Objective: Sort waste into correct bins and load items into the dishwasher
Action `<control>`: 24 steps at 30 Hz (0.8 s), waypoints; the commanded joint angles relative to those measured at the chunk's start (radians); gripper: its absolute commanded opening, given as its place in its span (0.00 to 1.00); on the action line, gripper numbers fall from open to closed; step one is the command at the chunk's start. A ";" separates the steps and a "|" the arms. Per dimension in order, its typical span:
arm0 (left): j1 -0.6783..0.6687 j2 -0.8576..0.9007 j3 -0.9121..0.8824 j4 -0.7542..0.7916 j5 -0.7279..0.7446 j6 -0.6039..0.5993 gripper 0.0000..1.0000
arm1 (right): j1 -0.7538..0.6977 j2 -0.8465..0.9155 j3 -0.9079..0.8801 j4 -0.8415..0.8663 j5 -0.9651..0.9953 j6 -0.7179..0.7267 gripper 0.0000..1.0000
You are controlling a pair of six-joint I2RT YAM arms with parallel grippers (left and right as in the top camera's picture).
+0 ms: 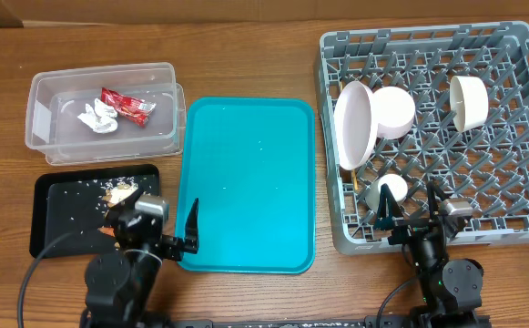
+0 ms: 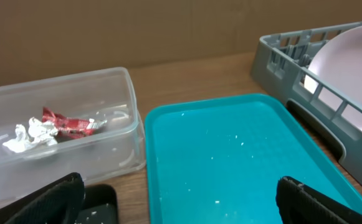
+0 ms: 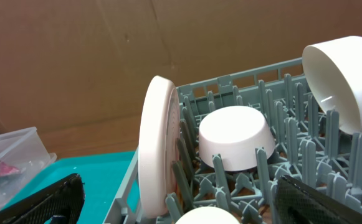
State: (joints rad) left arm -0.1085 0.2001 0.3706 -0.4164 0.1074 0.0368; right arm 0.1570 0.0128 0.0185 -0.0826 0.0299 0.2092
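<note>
The left gripper (image 2: 179, 186) is hovering at the lower left of the overhead view, its two fingers spread wide and holding nothing. It is straddling the border between the black tray (image 1: 64, 205) and the teal tray (image 1: 246, 182). Beige food scraps (image 1: 118, 193) are lying on the black tray just above that gripper. Farther up, in the upper left, the clear tub (image 1: 105, 109) is holding the red wrapper (image 1: 126, 105) and the paper ball (image 1: 96, 118), well apart from the fingers. The right gripper (image 3: 177, 193) is sitting at the lower edge of the dish rack (image 1: 437, 137), likewise gaping wide and empty. The cup (image 1: 391, 191) is resting in the rack just above it, between its fingers. Beyond the cup the plate (image 3: 159, 149) is standing on edge among the pegs, with an upturned bowl (image 3: 237, 137) beside it and a second bowl (image 3: 346, 65) lying on its side toward the upper right.
</note>
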 commanded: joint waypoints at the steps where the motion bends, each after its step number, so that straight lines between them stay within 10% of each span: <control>1: 0.011 -0.113 -0.097 0.029 0.023 0.023 1.00 | -0.005 -0.010 -0.011 0.003 0.002 0.000 1.00; 24: 0.012 -0.195 -0.288 0.148 0.023 0.016 1.00 | -0.005 -0.010 -0.011 0.003 0.001 0.000 1.00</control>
State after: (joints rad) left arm -0.1085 0.0166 0.0910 -0.2756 0.1204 0.0368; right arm 0.1570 0.0128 0.0185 -0.0830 0.0299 0.2092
